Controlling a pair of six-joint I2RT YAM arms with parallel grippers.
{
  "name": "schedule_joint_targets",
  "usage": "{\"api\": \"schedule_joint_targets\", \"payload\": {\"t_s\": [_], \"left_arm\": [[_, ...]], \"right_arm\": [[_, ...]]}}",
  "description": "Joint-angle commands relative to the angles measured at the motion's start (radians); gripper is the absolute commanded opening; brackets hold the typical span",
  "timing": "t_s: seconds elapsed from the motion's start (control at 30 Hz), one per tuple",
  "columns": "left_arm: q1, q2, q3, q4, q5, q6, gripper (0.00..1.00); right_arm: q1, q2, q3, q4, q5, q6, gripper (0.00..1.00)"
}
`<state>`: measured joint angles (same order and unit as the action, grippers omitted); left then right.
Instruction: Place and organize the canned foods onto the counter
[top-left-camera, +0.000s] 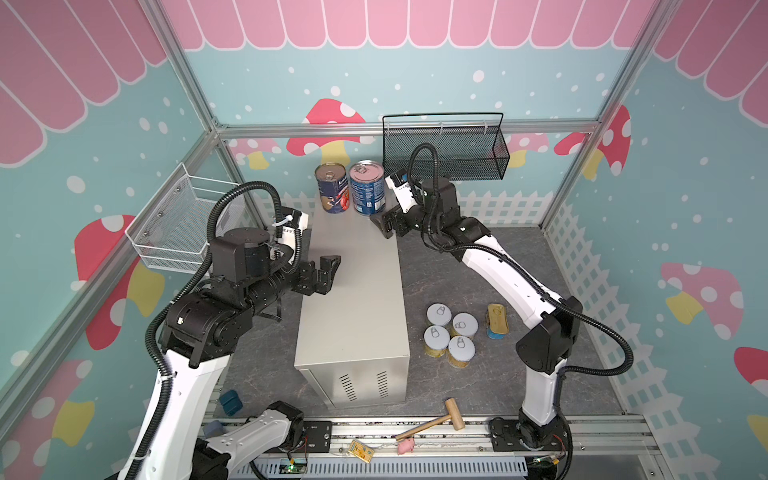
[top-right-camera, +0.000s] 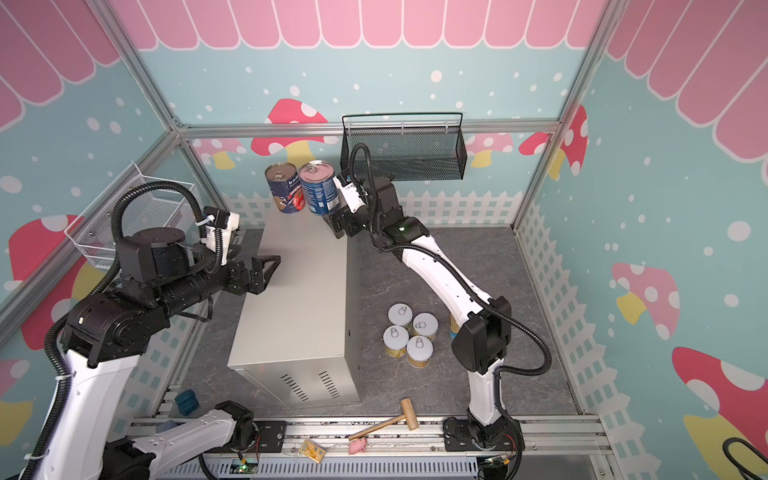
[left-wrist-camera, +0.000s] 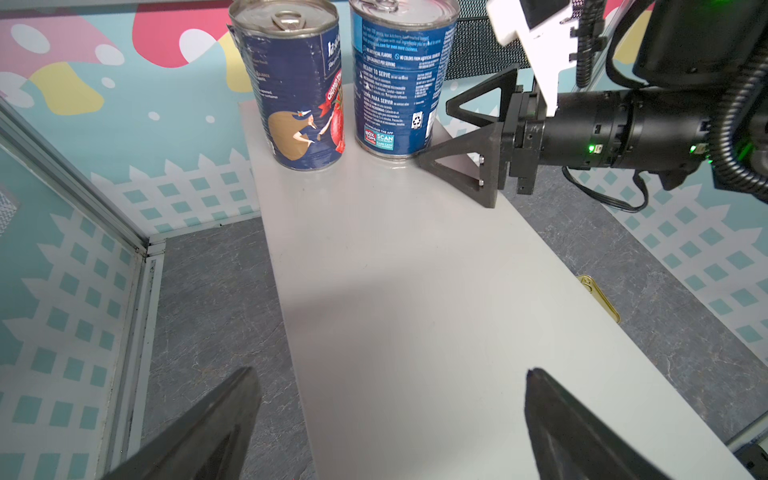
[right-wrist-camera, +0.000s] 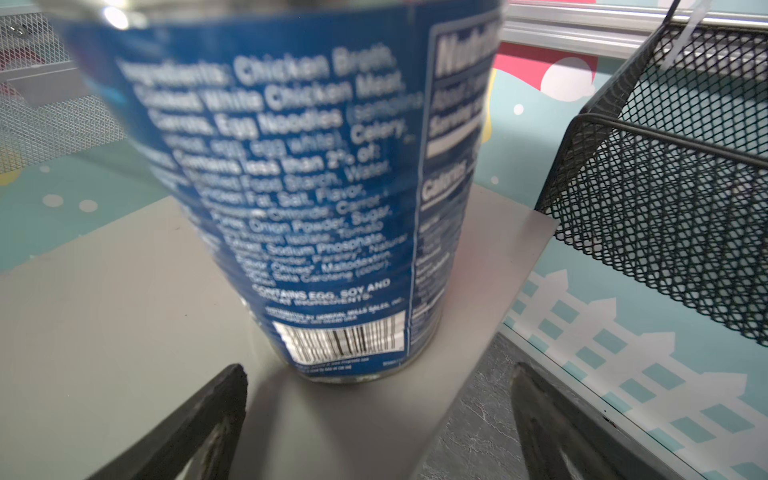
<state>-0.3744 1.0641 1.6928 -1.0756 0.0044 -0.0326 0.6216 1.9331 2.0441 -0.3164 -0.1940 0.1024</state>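
Two tall dark-blue cans stand upright side by side at the far end of the counter (top-left-camera: 357, 291): a tomato can (top-left-camera: 332, 191) (left-wrist-camera: 297, 91) and a soup can (top-left-camera: 368, 189) (right-wrist-camera: 311, 187). My right gripper (top-left-camera: 384, 222) (right-wrist-camera: 378, 386) is open, its fingertips just short of the soup can's base, holding nothing. My left gripper (top-left-camera: 330, 270) (left-wrist-camera: 390, 374) hangs open and empty over the counter's left edge. Several short yellow-label cans (top-left-camera: 451, 332) and the gold-topped SPAM tin (top-left-camera: 497, 320) rest on the floor to the right of the counter.
A black mesh basket (top-left-camera: 446, 153) hangs on the back wall close above my right wrist. A white wire basket (top-left-camera: 174, 224) hangs on the left wall. A wooden mallet (top-left-camera: 436, 419), a pink toy (top-left-camera: 405, 446) and a small blue object (top-left-camera: 229, 402) lie near the front rail.
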Motion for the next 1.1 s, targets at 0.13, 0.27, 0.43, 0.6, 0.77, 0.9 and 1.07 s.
{"api": "schedule_joint_targets", "payload": {"t_s": [0.13, 0.27, 0.43, 0.6, 0.77, 0.9, 1.07], "left_arm": [[0.005, -0.013, -0.013, 0.015, 0.005, 0.022, 0.99], [0.005, -0.016, -0.015, 0.014, 0.003, 0.023, 0.99], [0.005, -0.016, -0.012, 0.014, 0.003, 0.023, 0.99], [0.005, -0.012, -0.007, 0.014, 0.006, 0.023, 0.99], [0.004, -0.011, -0.004, 0.014, 0.013, 0.02, 0.99], [0.005, -0.011, 0.002, 0.013, 0.015, 0.019, 0.99], [0.005, -0.008, 0.006, 0.014, 0.02, 0.017, 0.99]], "right_arm": [[0.003, 0.051, 0.039, -0.012, 0.034, -0.001, 0.99], [0.003, 0.053, 0.038, -0.015, 0.065, 0.008, 0.99], [0.003, 0.05, 0.037, -0.014, 0.076, 0.008, 0.99], [0.003, 0.042, 0.036, -0.018, 0.077, 0.005, 0.99], [0.004, 0.038, 0.035, -0.027, 0.093, -0.001, 0.99], [0.003, 0.03, 0.031, -0.035, 0.112, -0.009, 0.99], [0.002, 0.02, 0.027, -0.036, 0.128, -0.021, 0.99]]}}
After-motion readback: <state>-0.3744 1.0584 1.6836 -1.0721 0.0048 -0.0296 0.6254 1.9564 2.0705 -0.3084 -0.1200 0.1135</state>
